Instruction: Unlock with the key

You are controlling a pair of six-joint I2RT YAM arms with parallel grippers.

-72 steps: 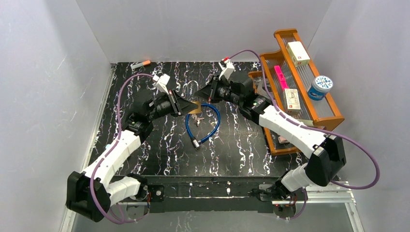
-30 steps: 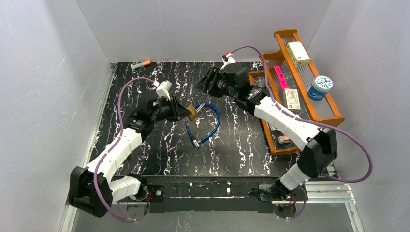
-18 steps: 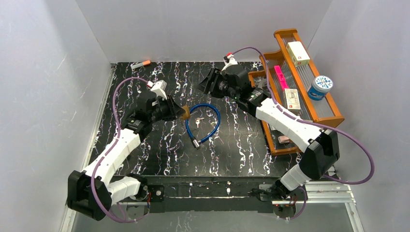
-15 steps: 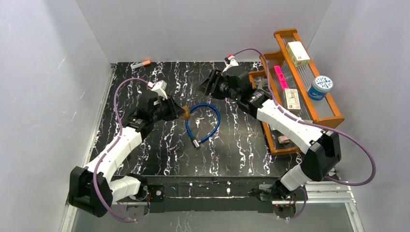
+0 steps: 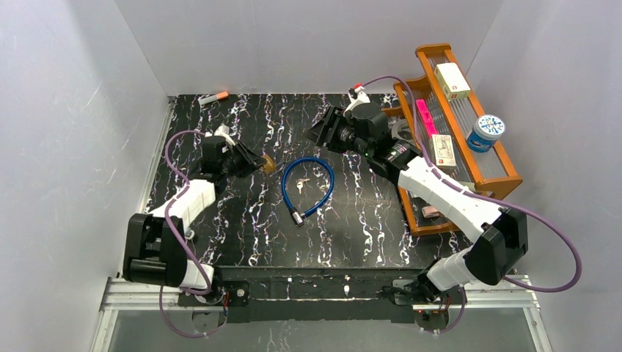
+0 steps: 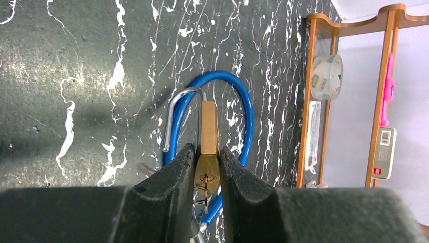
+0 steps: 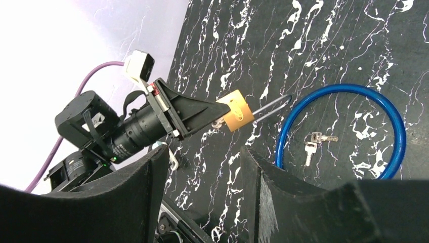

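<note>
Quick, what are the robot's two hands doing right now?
Left gripper: closed on the brass padlock.
Right gripper: open, holding nothing.

No readable text; labels on boxes (image 5: pixel 452 81) too small.

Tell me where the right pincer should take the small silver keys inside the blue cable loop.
Probably from straight above, closing on one key's head near the ring: the small silver keys lie flat on the black marbled table, blades splayed, inside the blue cable loop.
</note>
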